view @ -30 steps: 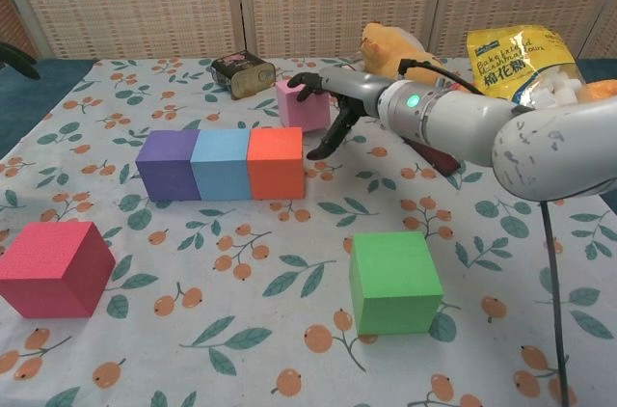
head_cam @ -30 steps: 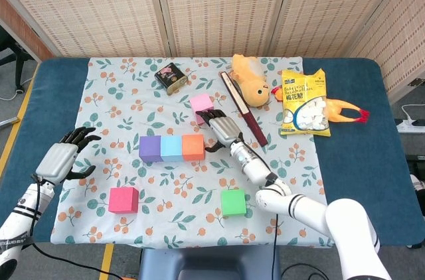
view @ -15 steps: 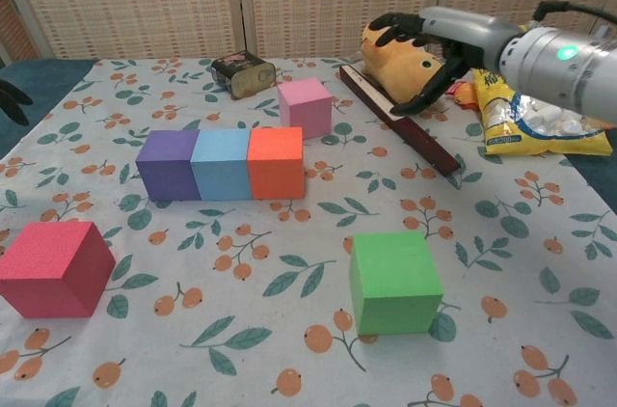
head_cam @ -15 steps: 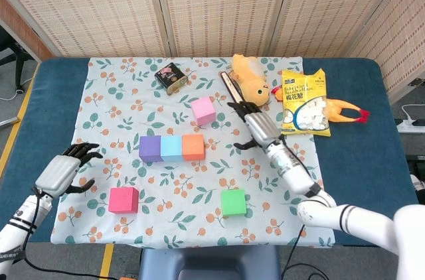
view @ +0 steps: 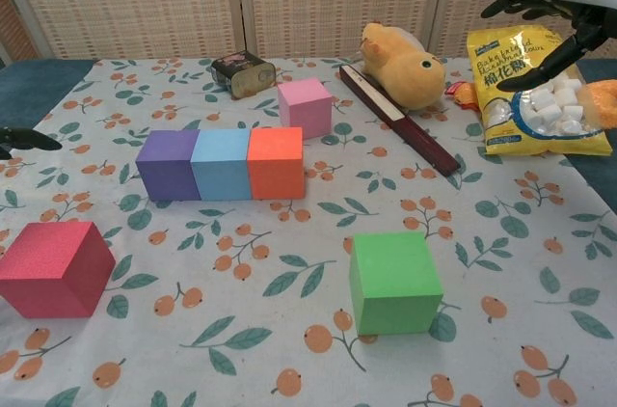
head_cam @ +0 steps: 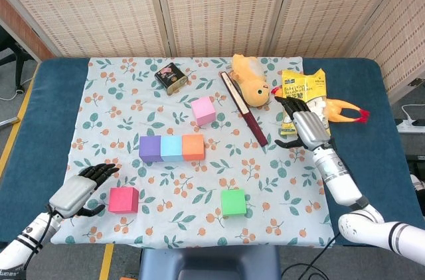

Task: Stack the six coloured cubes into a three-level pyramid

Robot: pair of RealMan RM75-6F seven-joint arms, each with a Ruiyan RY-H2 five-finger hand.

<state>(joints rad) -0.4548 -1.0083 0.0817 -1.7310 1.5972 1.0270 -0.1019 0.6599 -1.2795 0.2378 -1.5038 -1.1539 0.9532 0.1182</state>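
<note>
A purple cube (head_cam: 150,148), a light blue cube (head_cam: 171,148) and an orange cube (head_cam: 193,146) stand touching in a row mid-cloth. A pink cube (head_cam: 202,110) sits alone behind them, a magenta cube (head_cam: 123,199) at the front left and a green cube (head_cam: 233,202) at the front. My left hand (head_cam: 78,192) hovers just left of the magenta cube, fingers apart, holding nothing. My right hand (head_cam: 305,126) is open above the marshmallow bag, far right of the cubes. The chest view shows only the left hand's fingertips (view: 21,140) at the left edge and the right hand (view: 557,4) at the top right.
A dark tin (head_cam: 170,76) stands at the back of the floral cloth (head_cam: 119,107). A brown stick (head_cam: 243,117), a yellow plush duck (head_cam: 250,79), a marshmallow bag (head_cam: 304,101) and a rubber chicken (head_cam: 344,109) lie at the back right.
My right hand drew back from beside the pink cube to the right, over the marshmallow bag. My left hand moved back and inward, close to the magenta cube.
</note>
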